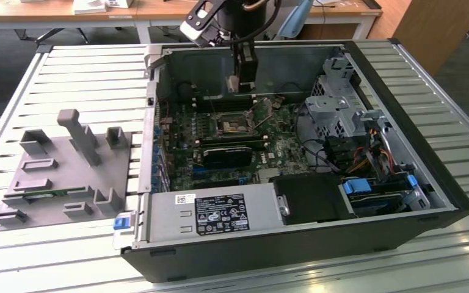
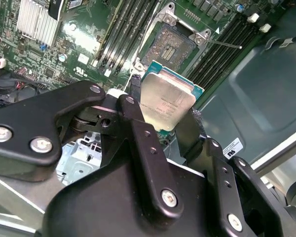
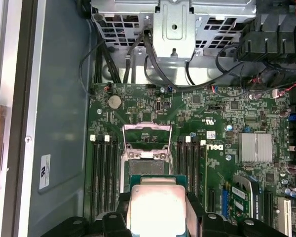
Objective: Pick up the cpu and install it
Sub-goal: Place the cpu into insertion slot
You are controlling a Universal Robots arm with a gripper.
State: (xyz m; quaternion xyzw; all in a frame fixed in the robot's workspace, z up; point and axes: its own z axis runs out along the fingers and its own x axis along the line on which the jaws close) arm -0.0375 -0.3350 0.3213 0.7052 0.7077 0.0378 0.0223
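gripper [image 2: 163, 117] pinches the cpu [image 2: 168, 94] by its edges, held apart from the open socket [image 2: 170, 47]. risk: tilted or offset seating may bend socket pins.

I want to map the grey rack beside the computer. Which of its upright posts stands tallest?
The post midway along the rack's far edge. It rises above the shorter post to the exterior view's right of it and the low blocks.
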